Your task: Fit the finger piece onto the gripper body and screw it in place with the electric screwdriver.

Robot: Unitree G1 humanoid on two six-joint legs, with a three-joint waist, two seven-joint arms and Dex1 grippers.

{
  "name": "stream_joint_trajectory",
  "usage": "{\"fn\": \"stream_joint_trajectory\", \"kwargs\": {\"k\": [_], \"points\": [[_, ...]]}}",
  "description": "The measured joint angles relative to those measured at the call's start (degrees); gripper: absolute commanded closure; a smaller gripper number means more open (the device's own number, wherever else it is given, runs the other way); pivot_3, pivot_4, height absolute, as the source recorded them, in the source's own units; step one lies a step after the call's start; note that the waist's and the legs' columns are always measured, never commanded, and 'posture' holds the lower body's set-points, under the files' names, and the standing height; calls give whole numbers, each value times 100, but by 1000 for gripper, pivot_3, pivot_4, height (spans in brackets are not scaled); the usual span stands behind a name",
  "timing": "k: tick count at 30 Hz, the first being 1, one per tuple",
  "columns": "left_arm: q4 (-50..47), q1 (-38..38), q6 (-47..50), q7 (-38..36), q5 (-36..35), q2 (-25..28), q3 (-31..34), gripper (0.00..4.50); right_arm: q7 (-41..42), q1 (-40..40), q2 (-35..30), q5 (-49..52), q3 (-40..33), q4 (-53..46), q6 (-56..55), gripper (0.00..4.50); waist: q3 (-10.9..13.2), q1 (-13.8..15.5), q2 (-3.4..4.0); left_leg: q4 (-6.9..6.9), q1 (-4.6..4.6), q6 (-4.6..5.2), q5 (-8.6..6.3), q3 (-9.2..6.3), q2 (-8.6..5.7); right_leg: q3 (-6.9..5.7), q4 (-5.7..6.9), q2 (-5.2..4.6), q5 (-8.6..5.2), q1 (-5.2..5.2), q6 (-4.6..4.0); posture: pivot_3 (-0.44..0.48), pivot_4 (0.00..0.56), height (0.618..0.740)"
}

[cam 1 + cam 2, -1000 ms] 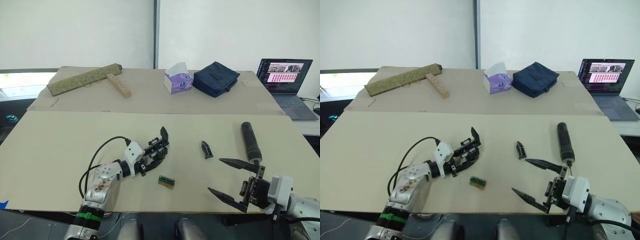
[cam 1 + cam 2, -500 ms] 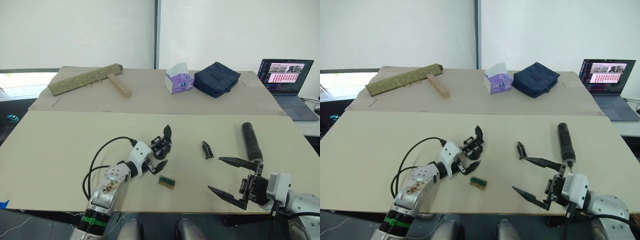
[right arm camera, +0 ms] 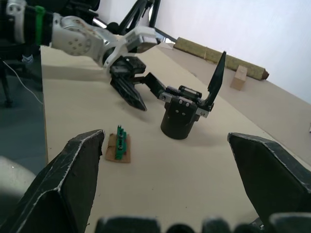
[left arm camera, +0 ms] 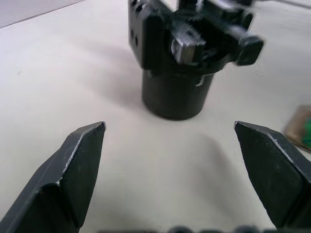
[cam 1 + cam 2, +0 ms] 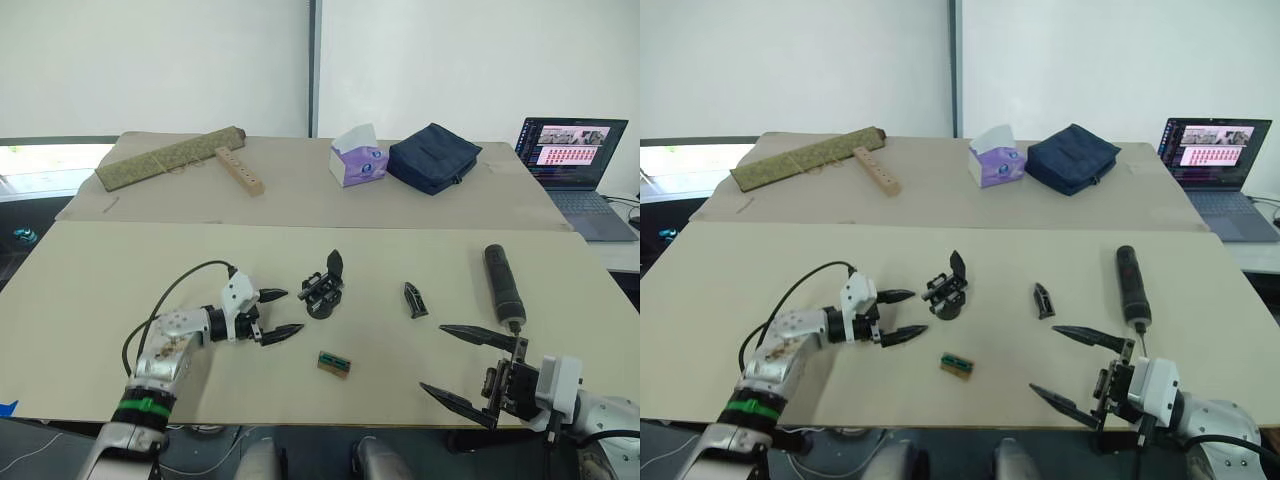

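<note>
Gripper body (image 5: 324, 292) upright at frame centre on tabletop (image 5: 120, 270). Finger piece (image 5: 413, 299) right of it; electric screwdriver (image 5: 502, 285) far right. Left tool (image 5: 281, 313) and right tool (image 5: 468, 365) wide open, empty. Risk: careless reach topples body or skids small wedge away.

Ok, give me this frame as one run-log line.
left gripper: open, empty, beside gripper body | right gripper: open, empty | finger piece: loose on table | electric screwdriver: lying untouched

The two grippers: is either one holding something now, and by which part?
Nothing is held. The left gripper is open beside the gripper body, not touching it. The right gripper is open over bare table.
</note>
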Motion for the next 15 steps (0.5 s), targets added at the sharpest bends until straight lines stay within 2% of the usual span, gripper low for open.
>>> {"fn": "stream_joint_trajectory", "kwargs": {"k": [3, 7, 15], "points": [[1244, -812, -812, -653, 221, -45, -141, 29, 91, 18, -7, 22, -42, 22, -10, 0, 0, 6, 0, 5, -6, 0, 0, -2, -3, 0, -1, 0, 1, 2, 1, 0, 150, 740], [2555, -1627, -1428, -1112, 474, -415, -239, 29, 119, -21, -46, 118, -141, 25, -8, 0, 0, 5, -1, 9, -15, 3, -2, -4, -7, 2, -9, -1, 3, 2, 8, 0, 150, 740], [3830, -2088, -2286, -1155, 849, -877, -283, 29, 51, 257, -192, 187, -451, -200, 36, 0, 5, -19, -9, 14, -15, 4, -2, -13, -6, 0, 2, 1, 4, 1, 10, 0, 150, 740]]}}
